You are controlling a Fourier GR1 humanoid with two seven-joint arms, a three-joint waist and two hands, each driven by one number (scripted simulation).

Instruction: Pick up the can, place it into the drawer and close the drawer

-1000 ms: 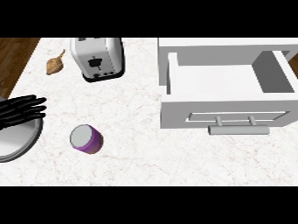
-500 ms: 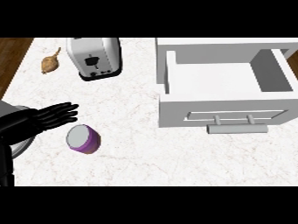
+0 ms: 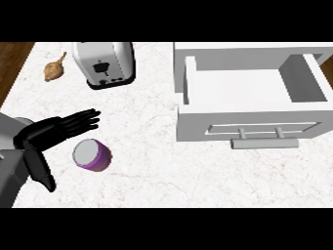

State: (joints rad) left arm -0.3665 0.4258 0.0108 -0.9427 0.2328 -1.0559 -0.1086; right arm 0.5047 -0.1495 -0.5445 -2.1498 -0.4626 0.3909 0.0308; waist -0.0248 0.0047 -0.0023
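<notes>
With its fingers (image 3: 82, 120) straight and close together just beside the purple can (image 3: 92, 155), the left hand (image 3: 53, 132) could perhaps nudge it rolling farther from the open drawer (image 3: 252, 85).

A: What colour is the can (image 3: 92, 155)?
B: Purple, with a pale grey top. The bench (image 3: 147, 161) is white marble with faint brown veins.
A: And the drawer (image 3: 255, 97)?
B: Light grey. The toaster (image 3: 105, 63) is silver with black slots; the robot hand (image 3: 53, 131) is black.
</notes>
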